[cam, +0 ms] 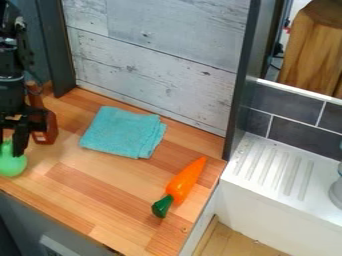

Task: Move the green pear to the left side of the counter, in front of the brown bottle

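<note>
At the left of the wooden desk (pixel 87 184), the end effector (pixel 10 146) is at the neck of a rounded green toy pear (pixel 12 164) near the front edge; whether it grasps or is released cannot be told. A brown bottle (pixel 45 127) stands just behind. The folded turquoise cloth (pixel 123 132) lies toward the plank wall (pixel 157 65), the smooth orange carrot (pixel 184 183) near the right edge.

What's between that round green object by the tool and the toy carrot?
Between the green object by the tool and the toy carrot, the camera view shows bare wooden countertop; the turquoise cloth lies farther back.
</note>
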Available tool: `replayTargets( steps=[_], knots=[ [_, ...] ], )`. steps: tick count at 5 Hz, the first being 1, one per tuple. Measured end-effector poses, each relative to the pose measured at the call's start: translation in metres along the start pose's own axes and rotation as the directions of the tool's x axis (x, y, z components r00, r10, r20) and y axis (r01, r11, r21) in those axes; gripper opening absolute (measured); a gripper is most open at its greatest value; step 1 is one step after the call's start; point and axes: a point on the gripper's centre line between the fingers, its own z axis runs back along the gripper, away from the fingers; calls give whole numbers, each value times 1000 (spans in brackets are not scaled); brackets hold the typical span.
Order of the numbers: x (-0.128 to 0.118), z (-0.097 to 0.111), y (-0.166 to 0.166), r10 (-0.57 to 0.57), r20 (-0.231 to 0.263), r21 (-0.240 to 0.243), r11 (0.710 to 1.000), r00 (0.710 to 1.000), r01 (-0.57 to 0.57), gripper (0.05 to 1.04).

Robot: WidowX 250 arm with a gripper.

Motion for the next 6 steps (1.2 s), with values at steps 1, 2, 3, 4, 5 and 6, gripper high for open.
replayTargets(
  steps=[1, 2, 3, 4, 5, 6],
  knots=[
    [-3, -3, -1, -14, -12, -2, 1000, 1000, 14, 838],
    [-9, 18, -4, -50, 64, -54, 997, 997, 53, 1009],
    [-14, 39, -7, -70, 141, -92, 992, 988, 83, 1005],
    [-19, 72, -22, -108, 256, -67, 989, 961, 129, 1001],
    [-27, 87, -48, -182, 330, -51, 976, 926, 210, 1001],
    [-35, 91, -81, -267, 370, -13, 956, 890, 292, 1001]
  ],
)
